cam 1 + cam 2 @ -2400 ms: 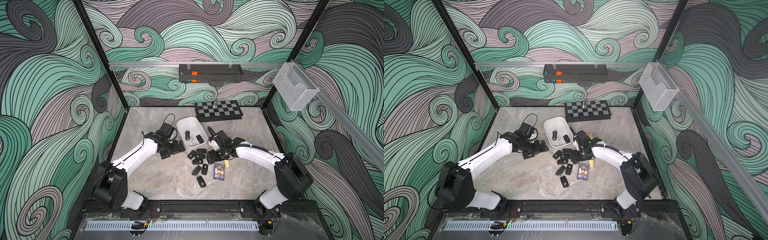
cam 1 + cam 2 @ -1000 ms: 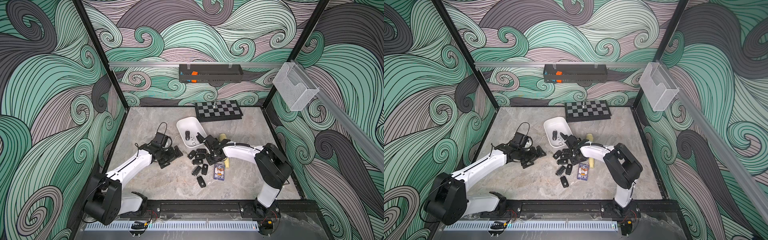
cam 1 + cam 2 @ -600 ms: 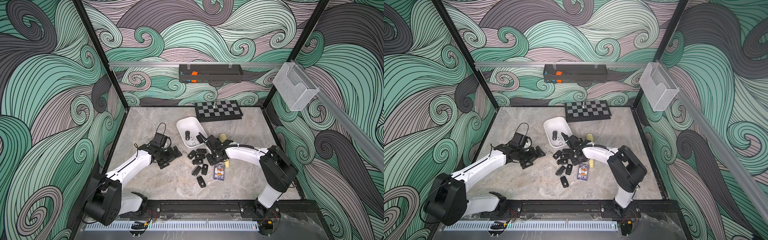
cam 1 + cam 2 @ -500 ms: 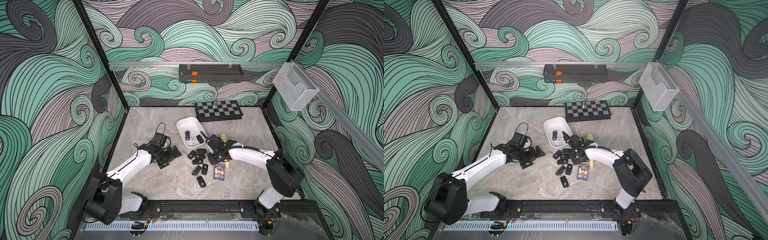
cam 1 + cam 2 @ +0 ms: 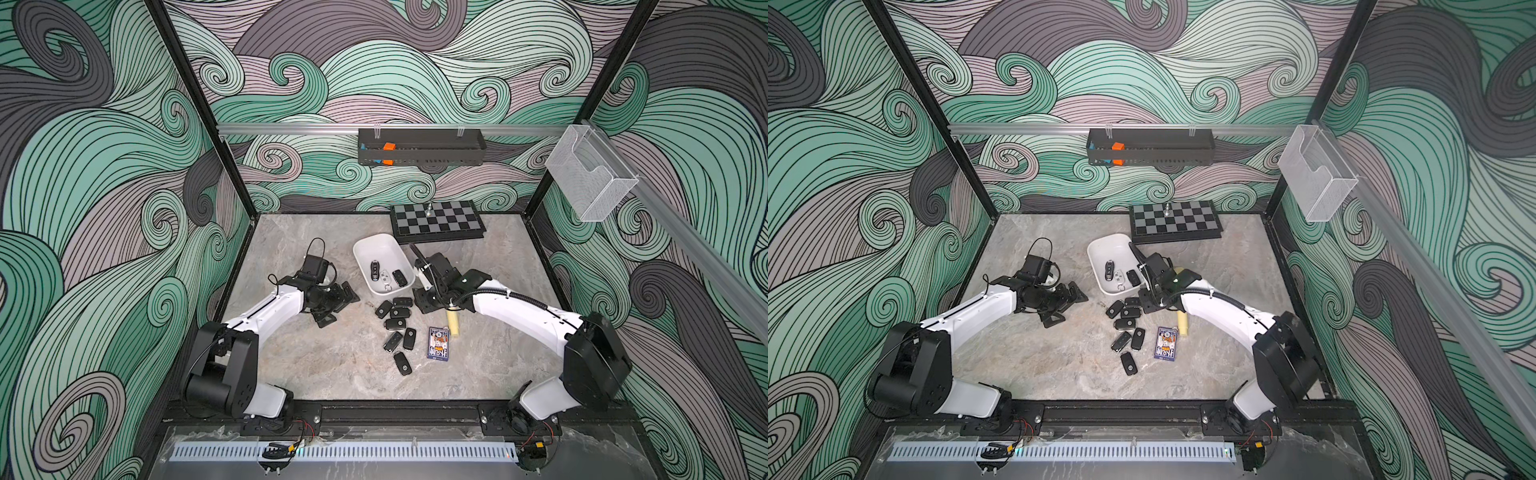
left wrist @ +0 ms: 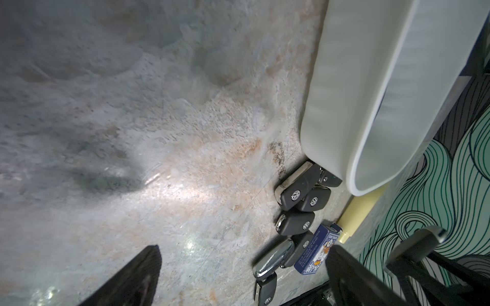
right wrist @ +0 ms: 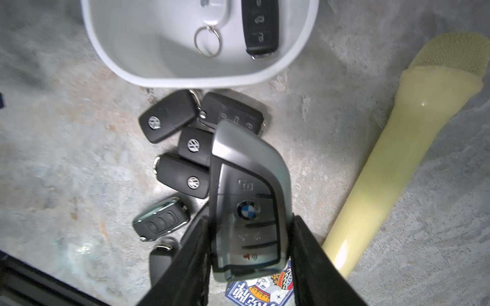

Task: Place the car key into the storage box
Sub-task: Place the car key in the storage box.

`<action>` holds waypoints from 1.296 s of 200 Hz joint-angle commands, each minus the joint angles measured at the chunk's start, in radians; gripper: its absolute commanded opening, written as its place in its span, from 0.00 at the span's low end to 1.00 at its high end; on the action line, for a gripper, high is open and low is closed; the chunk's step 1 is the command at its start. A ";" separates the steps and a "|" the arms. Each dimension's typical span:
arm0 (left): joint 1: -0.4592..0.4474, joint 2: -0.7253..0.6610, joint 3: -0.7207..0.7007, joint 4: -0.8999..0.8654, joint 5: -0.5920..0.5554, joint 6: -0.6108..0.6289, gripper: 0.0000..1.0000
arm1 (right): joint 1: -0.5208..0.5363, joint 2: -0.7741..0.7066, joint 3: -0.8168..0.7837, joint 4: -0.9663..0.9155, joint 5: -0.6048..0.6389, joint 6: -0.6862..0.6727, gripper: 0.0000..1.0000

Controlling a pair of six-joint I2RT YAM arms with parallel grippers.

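Both your left arm [image 5: 270, 309] and right arm [image 5: 519, 311] reach low, forward. Your right gripper [image 7: 250, 222] clamps the BMW key fob [image 7: 246, 169] near the storage box [image 7: 185, 78]; your left gripper [image 5: 338, 304] gapes empty.

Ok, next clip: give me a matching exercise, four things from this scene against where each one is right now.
Things:
1. grey key fob
2. white key fob
3. pack of cards
4. chess board

Places:
a. at the back edge of the table
b. inside the white tub
c. clamped in the right gripper
d. flat on the table next to the yellow tube

Pairs: 1-c, 2-b, 3-d, 4-a.
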 commanded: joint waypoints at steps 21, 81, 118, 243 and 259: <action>0.083 -0.009 -0.025 -0.027 0.028 0.064 0.98 | -0.028 0.162 0.201 0.013 -0.064 -0.001 0.34; 0.156 -0.089 -0.068 -0.084 -0.003 0.129 0.98 | -0.052 0.475 0.516 -0.006 -0.086 -0.015 0.34; 0.164 -0.124 -0.087 -0.100 -0.030 0.148 0.97 | -0.069 0.651 0.704 -0.038 -0.060 -0.016 0.34; 0.181 -0.120 -0.042 -0.155 -0.075 0.199 0.97 | -0.086 0.880 0.944 -0.105 -0.029 -0.018 0.36; 0.181 -0.124 -0.037 -0.166 -0.080 0.207 0.98 | -0.087 0.885 0.943 -0.106 -0.028 -0.012 0.36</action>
